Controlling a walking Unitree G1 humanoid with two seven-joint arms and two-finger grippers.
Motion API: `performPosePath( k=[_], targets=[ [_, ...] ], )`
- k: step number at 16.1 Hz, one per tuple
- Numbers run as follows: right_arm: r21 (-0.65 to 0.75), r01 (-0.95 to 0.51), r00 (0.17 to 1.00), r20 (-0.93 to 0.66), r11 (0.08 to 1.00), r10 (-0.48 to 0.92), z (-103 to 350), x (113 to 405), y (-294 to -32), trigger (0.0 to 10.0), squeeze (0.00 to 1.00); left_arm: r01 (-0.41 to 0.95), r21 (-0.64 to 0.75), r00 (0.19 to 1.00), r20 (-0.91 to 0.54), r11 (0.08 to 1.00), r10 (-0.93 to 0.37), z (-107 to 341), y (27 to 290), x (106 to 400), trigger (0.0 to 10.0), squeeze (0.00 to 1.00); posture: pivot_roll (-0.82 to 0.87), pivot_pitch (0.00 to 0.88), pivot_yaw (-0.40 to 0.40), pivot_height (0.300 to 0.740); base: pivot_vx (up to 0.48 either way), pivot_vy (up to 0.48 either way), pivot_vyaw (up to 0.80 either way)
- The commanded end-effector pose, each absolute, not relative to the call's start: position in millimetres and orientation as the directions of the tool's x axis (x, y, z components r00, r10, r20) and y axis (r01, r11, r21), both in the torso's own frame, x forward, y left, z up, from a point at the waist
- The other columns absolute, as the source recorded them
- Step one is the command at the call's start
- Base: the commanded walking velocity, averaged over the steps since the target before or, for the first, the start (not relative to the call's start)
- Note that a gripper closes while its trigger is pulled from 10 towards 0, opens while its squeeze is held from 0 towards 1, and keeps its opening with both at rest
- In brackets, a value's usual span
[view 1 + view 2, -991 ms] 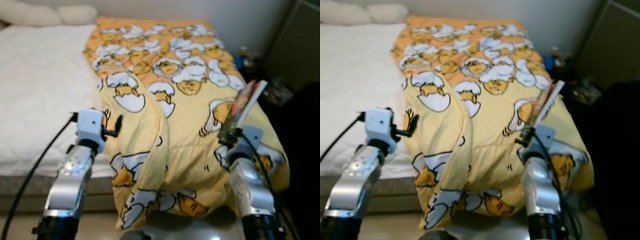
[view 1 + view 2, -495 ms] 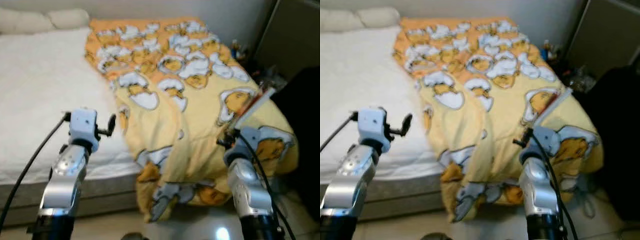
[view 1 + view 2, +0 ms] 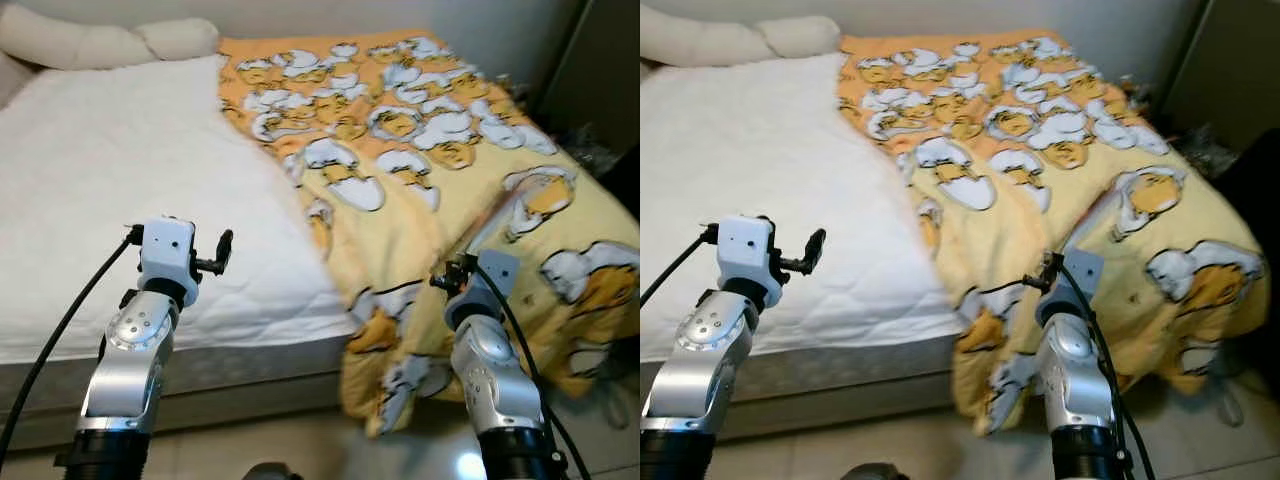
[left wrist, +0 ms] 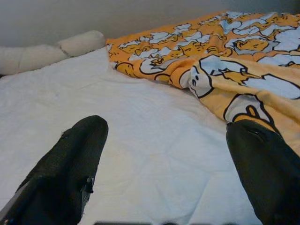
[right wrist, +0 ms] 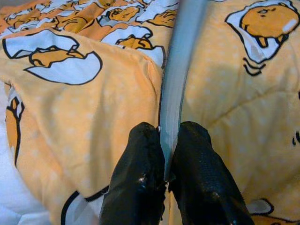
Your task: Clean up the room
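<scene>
From the head cameras, the robot stands at the foot of the bed, both arms raised. The yellow blanket with egg-and-chick prints covers the right half and spills off the corner toward the floor. The right claw holds a thin flat thing, a book or magazine, edge-on and blurred against the blanket, so it is hard to make out here. The left claw hovers over the bare white sheet with nothing in it.

The left wrist view shows the left claw's fingers spread wide apart above the sheet, with the pillows against the wall and the blanket's folded edge close by. That fold and the wide gap are much clearer here than from the head.

The right wrist view settles what the head views leave vague: the two fingers are pressed together on the very bottom edge of the book, which rises as a pale grey sliver. I'd say that is the weak point. The grip is narrow and low, so a swing of the arm or a walking step could let the book tip sideways or slide out onto the blanket or floor. Its top end is cut off here; the head views show it.
</scene>
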State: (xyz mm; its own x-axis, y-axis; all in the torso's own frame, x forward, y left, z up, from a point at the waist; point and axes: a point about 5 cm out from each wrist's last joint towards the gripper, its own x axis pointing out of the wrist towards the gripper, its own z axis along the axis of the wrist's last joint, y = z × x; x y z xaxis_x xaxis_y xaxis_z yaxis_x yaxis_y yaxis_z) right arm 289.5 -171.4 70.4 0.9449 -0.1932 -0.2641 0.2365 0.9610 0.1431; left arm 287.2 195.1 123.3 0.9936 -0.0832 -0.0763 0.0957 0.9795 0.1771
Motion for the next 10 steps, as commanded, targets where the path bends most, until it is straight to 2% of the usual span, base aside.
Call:
performPosePath(
  k=[1, 10],
  targets=[
    [0.135, 0.247, 0.954, -0.206, 0.96, -0.217, 81.1, 292.7, -178.8, 10.0, 0.0, 0.128, 0.186, 0.991, -0.069, 0.974, -0.117, 125.7, 186.8, 288.4, 10.0, 0.0, 0.17, 0.0, 0.025, 0.74, 0.0, 0.48, 0.0],
    [0.13, 0.245, 0.955, -0.201, 0.961, -0.216, 81.7, 293.1, -178.2, 10.0, 0.0, 0.134, 0.189, 0.99, -0.069, 0.973, -0.123, 125.2, 186.4, 287.3, 10.0, 0.0, 0.17, 0.0, 0.024, 0.74, 0.0, 0.48, 0.0]
  ],
)
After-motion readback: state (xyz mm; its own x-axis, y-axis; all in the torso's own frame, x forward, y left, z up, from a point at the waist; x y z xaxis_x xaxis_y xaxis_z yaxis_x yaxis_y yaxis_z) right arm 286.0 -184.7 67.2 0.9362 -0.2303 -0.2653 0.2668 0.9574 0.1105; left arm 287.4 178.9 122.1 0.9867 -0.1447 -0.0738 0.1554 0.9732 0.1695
